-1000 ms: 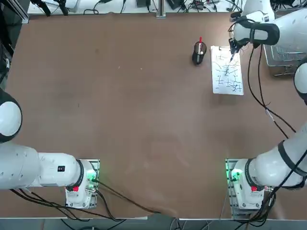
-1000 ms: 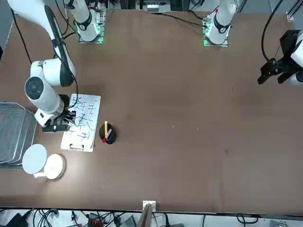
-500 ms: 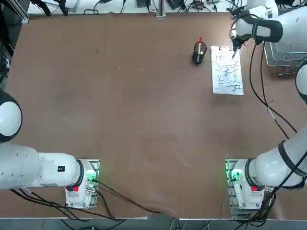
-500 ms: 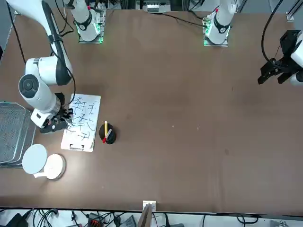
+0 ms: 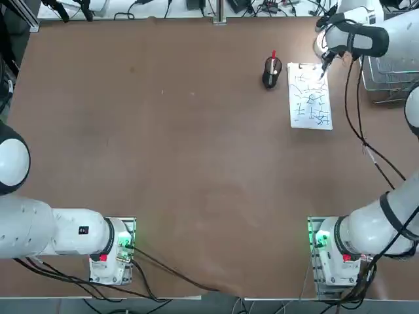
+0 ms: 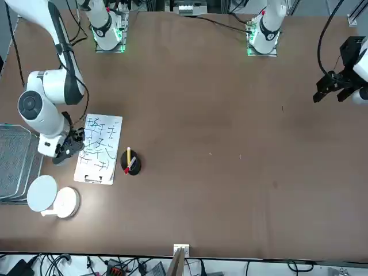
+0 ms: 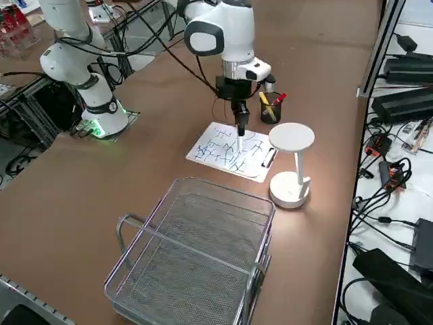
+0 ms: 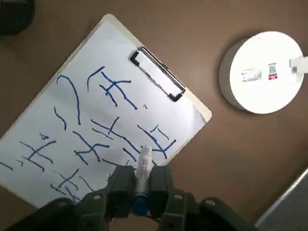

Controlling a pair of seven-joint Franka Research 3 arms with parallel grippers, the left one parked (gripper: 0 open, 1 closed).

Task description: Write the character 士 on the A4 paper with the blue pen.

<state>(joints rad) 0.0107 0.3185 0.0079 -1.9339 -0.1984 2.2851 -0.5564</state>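
A4 paper (image 5: 309, 95) lies flat on the brown table (image 5: 183, 163), clip (image 8: 157, 73) on its short far edge, sheet covered w/ blue strokes. Taking the paper as landmark: R gripper (image 8: 140, 179) hangs over its clip-end half, near the long edge facing the wire basket (image 7: 196, 264), fingers clenched on the blue pen (image 8: 142, 168), pen pointing down at the sheet; can't tell if tip touches. Black pen cup (image 5: 272, 72) w/ red-topped pen stands just beside the paper's other long edge, at the clip end. White round lamp (image 7: 291, 162) stands near the clip-end corner on the basket side, apart from the sheet.
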